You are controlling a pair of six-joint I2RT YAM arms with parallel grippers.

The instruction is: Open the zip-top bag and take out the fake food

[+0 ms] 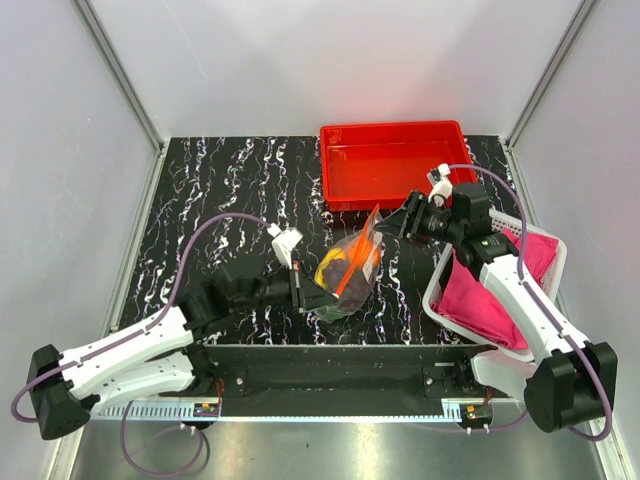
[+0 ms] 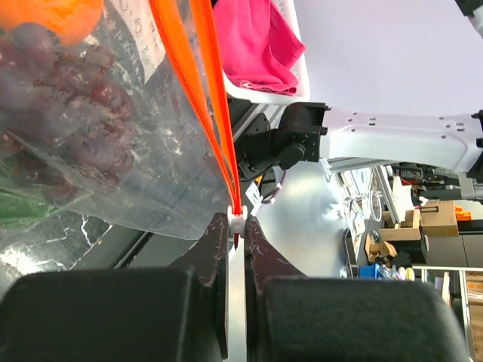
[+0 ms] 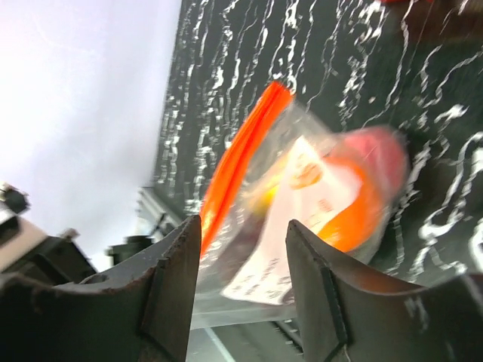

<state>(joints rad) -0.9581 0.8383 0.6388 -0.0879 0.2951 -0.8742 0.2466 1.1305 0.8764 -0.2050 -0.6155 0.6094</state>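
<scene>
The bag point(image 1: 348, 268) hangs between the two grippers above the table point(image 1: 220, 200), clear and crinkled, with the food point(image 1: 333, 268) bunched inside. Its orange strip point(image 1: 360, 250) runs from the left gripper point(image 2: 236, 226), clamped on the strip's end, toward the right gripper point(image 3: 243, 249). The right's jaws are apart, with the bag's far end just ahead of them.

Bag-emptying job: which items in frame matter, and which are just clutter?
Job: zip-top bag; left tool shut on its zip strip; right tool open by it; fake food inside: grape bunch, orange ball.
Lying about: red tray, white basket, pink cloths.
</scene>
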